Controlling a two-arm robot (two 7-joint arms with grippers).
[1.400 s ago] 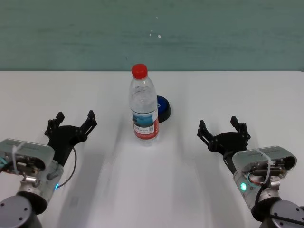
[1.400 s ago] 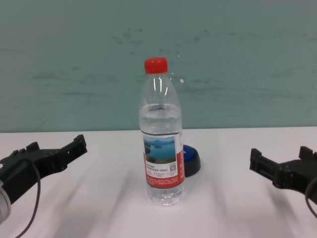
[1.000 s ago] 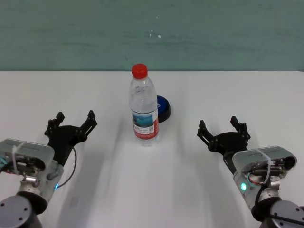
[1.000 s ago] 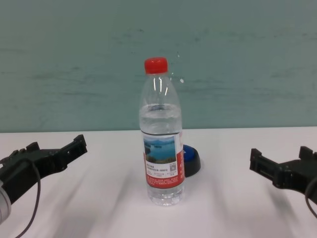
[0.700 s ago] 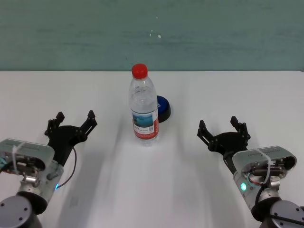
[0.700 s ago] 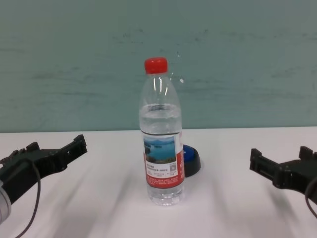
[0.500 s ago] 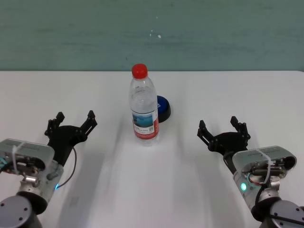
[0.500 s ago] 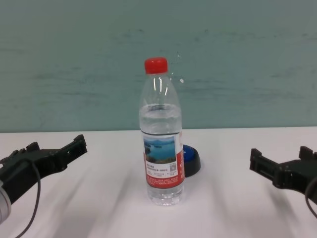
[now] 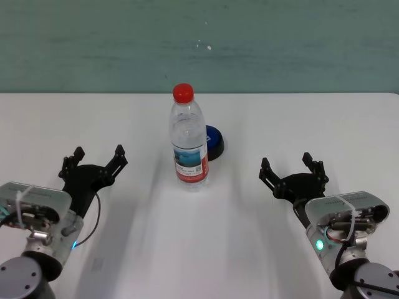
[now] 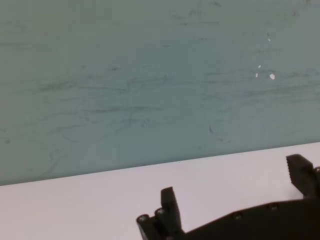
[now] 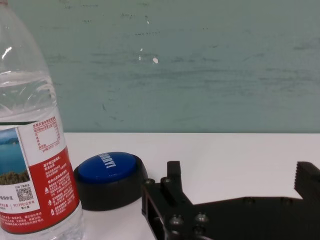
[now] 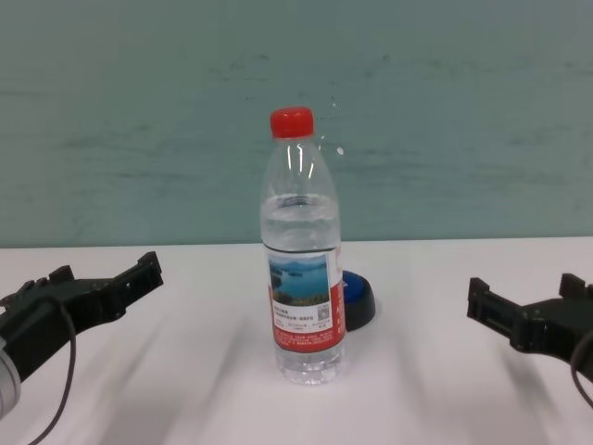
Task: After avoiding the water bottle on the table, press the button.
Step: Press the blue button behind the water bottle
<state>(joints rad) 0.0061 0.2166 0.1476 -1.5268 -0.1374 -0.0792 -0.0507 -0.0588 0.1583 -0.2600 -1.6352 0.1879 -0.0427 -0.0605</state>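
Observation:
The water bottle (image 9: 189, 146) (image 12: 303, 278) (image 11: 32, 150) stands upright mid-table, clear with a red cap and a lake label. Right behind it sits the blue button (image 9: 215, 142) (image 12: 359, 299) (image 11: 111, 172) on its dark base, partly hidden by the bottle in the chest view. My right gripper (image 9: 293, 168) (image 12: 530, 295) (image 11: 242, 172) is open, low over the white table (image 9: 249, 124), to the right of and nearer than the button. My left gripper (image 9: 96, 159) (image 12: 102, 276) (image 10: 235, 190) is open too, left of the bottle and well apart from it.
A teal wall (image 9: 199, 43) runs behind the table's far edge. Bare tabletop lies between my right gripper and the button, and around both arms.

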